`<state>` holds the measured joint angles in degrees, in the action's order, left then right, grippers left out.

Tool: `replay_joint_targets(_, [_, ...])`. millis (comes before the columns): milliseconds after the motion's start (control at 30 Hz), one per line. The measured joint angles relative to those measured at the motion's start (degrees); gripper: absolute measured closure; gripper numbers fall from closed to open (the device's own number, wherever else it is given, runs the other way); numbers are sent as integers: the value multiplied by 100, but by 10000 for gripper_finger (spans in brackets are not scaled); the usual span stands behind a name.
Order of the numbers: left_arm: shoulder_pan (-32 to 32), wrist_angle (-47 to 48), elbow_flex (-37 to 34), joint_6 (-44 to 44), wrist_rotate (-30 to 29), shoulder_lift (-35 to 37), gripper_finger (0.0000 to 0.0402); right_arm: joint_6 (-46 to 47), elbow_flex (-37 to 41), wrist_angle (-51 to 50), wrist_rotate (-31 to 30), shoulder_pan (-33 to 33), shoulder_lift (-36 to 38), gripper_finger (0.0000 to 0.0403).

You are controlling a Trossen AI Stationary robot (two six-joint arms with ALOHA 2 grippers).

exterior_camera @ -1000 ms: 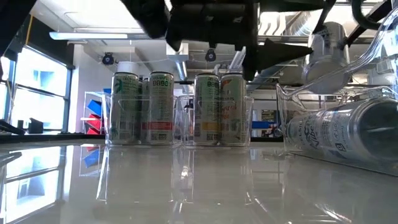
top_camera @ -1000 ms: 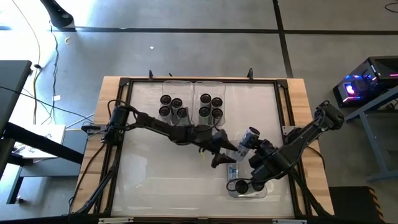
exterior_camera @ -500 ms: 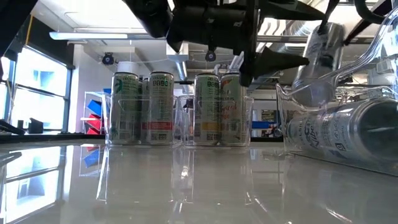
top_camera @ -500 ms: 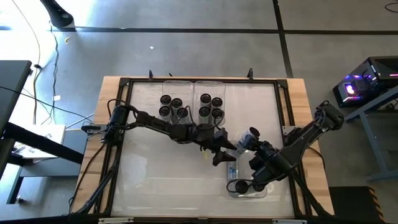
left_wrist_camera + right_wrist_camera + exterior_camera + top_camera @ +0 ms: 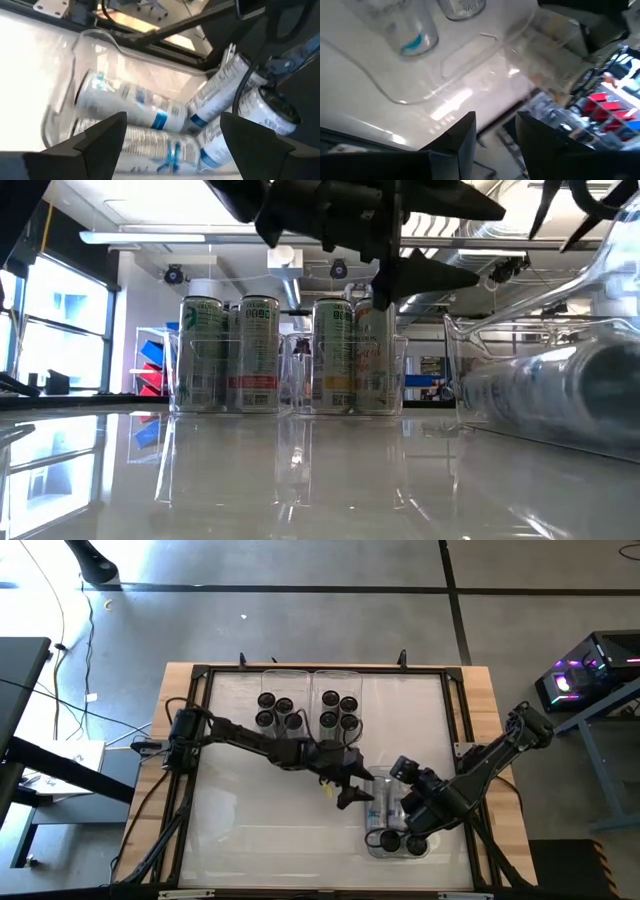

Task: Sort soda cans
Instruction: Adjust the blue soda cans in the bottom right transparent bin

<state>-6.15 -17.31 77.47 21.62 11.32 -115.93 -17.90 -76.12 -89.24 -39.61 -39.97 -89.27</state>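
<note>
A clear bin (image 5: 372, 840) sits near the table's front right. Silvery soda cans lie in it (image 5: 127, 100), and two dark round tops (image 5: 388, 838) show at its near end. One can in it is blurred (image 5: 585, 395). My right gripper (image 5: 400, 780) hangs over the bin's far end. Its fingers (image 5: 462, 135) stand a little apart with nothing between them. My left gripper (image 5: 357, 790) hovers just left of the bin, wide open (image 5: 172, 137) and facing the lying cans.
Two clear bins stand side by side at the table's far middle. The left bin (image 5: 262, 672) and the right bin (image 5: 355, 675) each hold several upright cans (image 5: 230, 355). Bare white tabletop (image 5: 260, 820) spreads at the near left.
The can that my right gripper held tilted above the near bin is out of its fingers. It has dropped into the bin, where it shows blurred. My left gripper has tipped slightly downward and stayed beside the bin.
</note>
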Motion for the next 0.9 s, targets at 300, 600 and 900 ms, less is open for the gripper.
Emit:
replay_joint_targets(300, [-83,169,-2,-389,-228,-5,85,1348,7,337,1171,23,263,270])
replay_joint_targets(600, [-35,286,-2,-220,-292,-3,85,707,7,1864,2753,748,580,249])
replay_joint_targets(900, [-35,1125,-2,-158,-308,195,85,-527,33,1718,3820,1418,254,144])
